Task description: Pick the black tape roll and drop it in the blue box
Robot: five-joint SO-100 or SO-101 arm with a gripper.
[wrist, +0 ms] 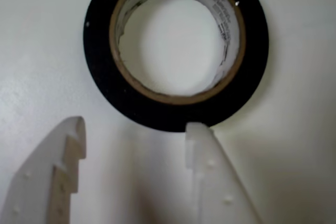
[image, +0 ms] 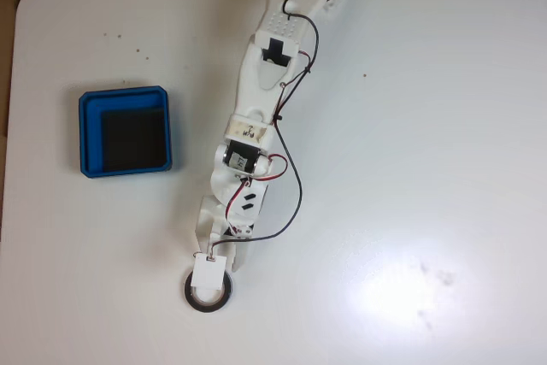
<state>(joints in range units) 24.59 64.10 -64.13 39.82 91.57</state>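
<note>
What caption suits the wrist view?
Open gripper poised just short of the black tape roll, which lies flat on the white table.

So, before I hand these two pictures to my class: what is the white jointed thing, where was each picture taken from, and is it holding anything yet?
The white jointed thing is a small robot arm with wires along it, lying stretched across a white table. The fixed view looks straight down on the whole scene. The wrist view comes from a camera riding on the arm, looking past its gripper, the two white fingers at the bottom.

Two things lie on the table: a black tape roll and, off to the left in the fixed view, a blue box with a black floor and nothing in it.

Nothing is held yet. The fingers stand apart, just short of the tape roll, one tip at its rim.
</note>
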